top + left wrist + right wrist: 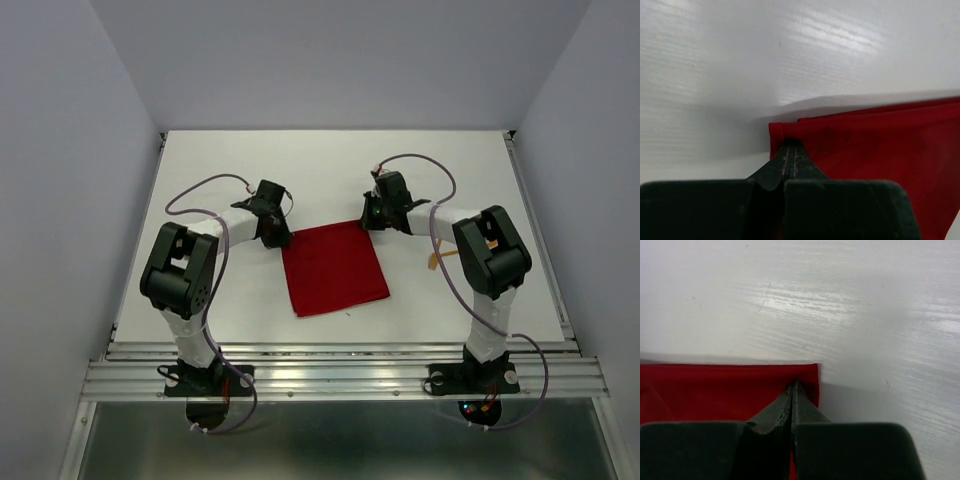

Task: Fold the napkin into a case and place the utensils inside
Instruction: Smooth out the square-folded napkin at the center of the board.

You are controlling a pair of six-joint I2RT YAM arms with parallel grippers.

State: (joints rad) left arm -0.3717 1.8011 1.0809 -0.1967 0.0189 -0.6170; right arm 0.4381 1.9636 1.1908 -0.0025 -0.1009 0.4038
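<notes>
The red napkin (pixel 334 267) lies flat near the middle of the white table. My left gripper (pixel 279 239) is shut on its far left corner (pixel 777 134). My right gripper (pixel 367 222) is shut on its far right corner (pixel 810 375). In both wrist views the fingers are pressed together with red cloth between their tips. An orange utensil (pixel 438 257) shows partly behind my right arm; the rest of the utensils are hidden. No folded case is in view.
The table's near edge is a metal rail (pixel 340 372) by the arm bases. Grey walls stand on three sides. Cables loop from both arms over the table.
</notes>
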